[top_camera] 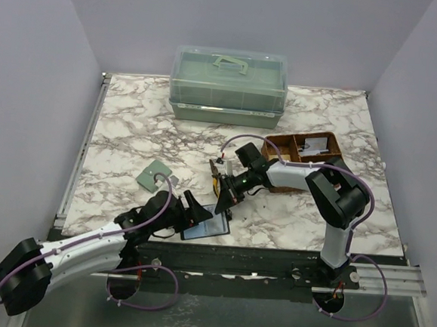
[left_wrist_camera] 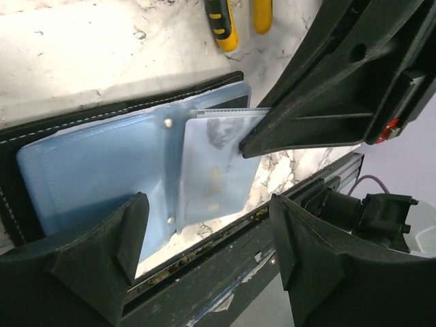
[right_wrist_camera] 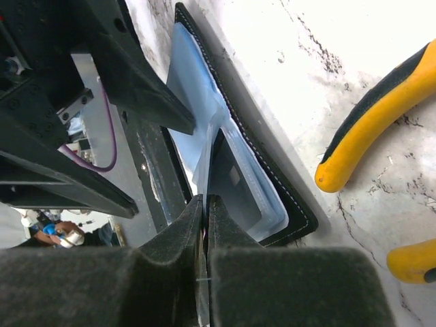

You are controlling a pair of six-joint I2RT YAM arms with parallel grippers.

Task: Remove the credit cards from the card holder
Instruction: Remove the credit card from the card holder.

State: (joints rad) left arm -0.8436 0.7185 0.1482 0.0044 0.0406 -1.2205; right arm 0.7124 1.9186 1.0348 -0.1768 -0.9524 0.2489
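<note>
Marbled white counter (top_camera: 131, 119), near edge: the black folding card holder (left_wrist_camera: 102, 177) lies open. My left tool (left_wrist_camera: 208, 204) gapes above it; my right tool (right_wrist_camera: 204, 201) is pinched closed at its clear sleeve (left_wrist_camera: 214, 174).

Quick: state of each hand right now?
Left hand: open, holding nothing.
Right hand: shut, pinching the clear sleeve of the card holder.

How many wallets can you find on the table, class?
2. The black card holder lies open at the near edge of the table; the sage-green wallet lies left of it, farther back. The lidded box may hide more.
</note>
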